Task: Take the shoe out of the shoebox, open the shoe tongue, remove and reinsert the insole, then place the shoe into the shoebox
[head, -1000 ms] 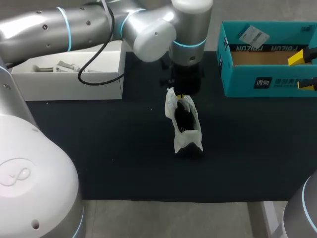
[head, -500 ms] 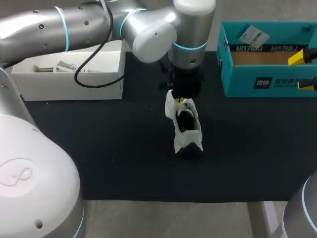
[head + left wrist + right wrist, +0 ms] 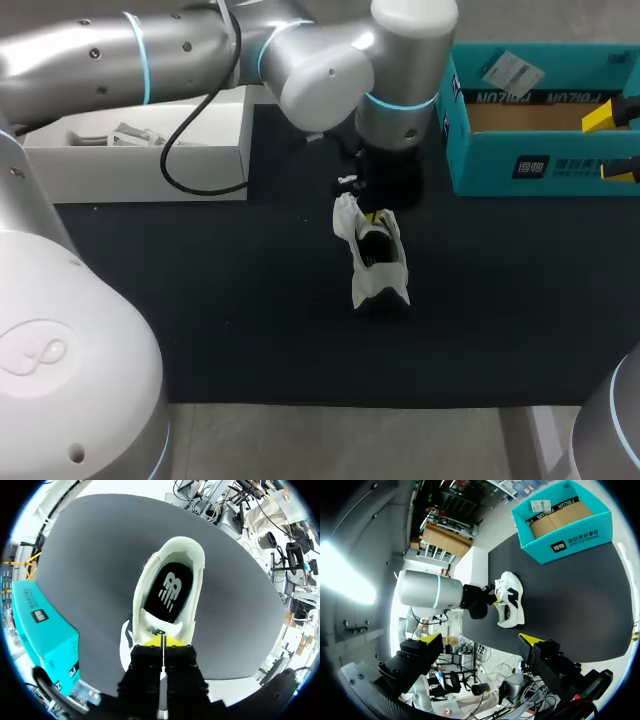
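While the shoe (image 3: 378,262) stays put mid-worktop (image 3: 250,300), well apart from the shoebox (image 3: 520,165), the left claw (image 3: 162,641) has shifted slightly toward that box, tips pressed together at the tongue (image 3: 159,629). The right claw (image 3: 480,640) gapes wide, holding nothing.

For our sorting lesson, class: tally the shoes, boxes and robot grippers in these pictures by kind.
Shoes: 1 (white shoe)
Boxes: 2 (teal shoebox, white box)
Grippers: 2 (left gripper, right gripper)
Total: 5
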### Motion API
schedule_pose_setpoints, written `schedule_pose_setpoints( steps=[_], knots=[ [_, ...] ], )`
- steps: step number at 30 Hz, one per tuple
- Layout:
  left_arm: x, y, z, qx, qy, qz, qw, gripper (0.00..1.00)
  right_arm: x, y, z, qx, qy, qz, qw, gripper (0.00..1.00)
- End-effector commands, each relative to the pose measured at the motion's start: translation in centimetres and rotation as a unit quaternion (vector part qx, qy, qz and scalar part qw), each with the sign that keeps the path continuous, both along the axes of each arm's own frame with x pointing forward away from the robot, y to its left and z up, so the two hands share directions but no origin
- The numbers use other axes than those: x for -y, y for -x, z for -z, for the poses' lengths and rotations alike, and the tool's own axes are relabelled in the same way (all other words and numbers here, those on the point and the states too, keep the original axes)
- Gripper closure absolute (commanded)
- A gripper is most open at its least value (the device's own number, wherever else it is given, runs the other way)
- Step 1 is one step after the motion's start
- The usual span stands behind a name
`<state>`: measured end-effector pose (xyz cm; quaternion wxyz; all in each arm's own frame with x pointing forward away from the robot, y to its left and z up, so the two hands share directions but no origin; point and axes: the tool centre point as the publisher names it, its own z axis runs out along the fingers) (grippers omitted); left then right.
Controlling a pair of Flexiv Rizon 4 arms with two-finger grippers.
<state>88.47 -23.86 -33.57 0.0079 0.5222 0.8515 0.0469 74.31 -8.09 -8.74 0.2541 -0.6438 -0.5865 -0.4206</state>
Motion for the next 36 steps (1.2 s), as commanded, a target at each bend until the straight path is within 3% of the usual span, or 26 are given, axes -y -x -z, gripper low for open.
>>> schedule_pose_setpoints(
  steps=[1, 6, 24, 26, 28, 31, 36],
  knots=[
    [-0.6, 0.2, -1.1, 0.023, 0.025, -0.054, 0.998, 1.00, 0.0, 0.0, 0.0, -0.001, 0.001, 0.000, 1.000, 0.00],
    [-1.9, 1.5, -4.8, 0.017, 0.090, -0.175, 0.980, 1.00, 0.0, 0.0, 0.0, -0.001, 0.001, 0.000, 1.000, 0.00],
    [-1.9, 1.5, -4.8, 0.017, 0.090, -0.175, 0.980, 1.00, 0.0, 0.0, 0.0, -0.001, 0.001, 0.000, 1.000, 0.00],
    [-2.1, 1.7, -4.6, 0.027, 0.002, -0.329, 0.944, 1.00, 0.0, 0.0, 0.0, -0.001, 0.001, 0.000, 1.000, 0.00],
    [-2.4, 2.4, -4.5, 0.006, 0.026, -0.416, 0.909, 1.00, 0.0, 0.0, 0.0, -0.001, 0.001, 0.000, 1.000, 0.00],
    [-3.0, 3.6, -4.7, 0.040, 0.000, -0.519, 0.854, 1.00, 0.0, 0.0, 0.0, -0.001, 0.001, 0.000, 1.000, 0.00],
    [-3.0, 4.9, -4.5, 0.050, 0.027, -0.585, 0.809, 1.00, 0.0, 0.0, 0.0, -0.001, 0.001, 0.000, 1.000, 0.00]
  ],
)
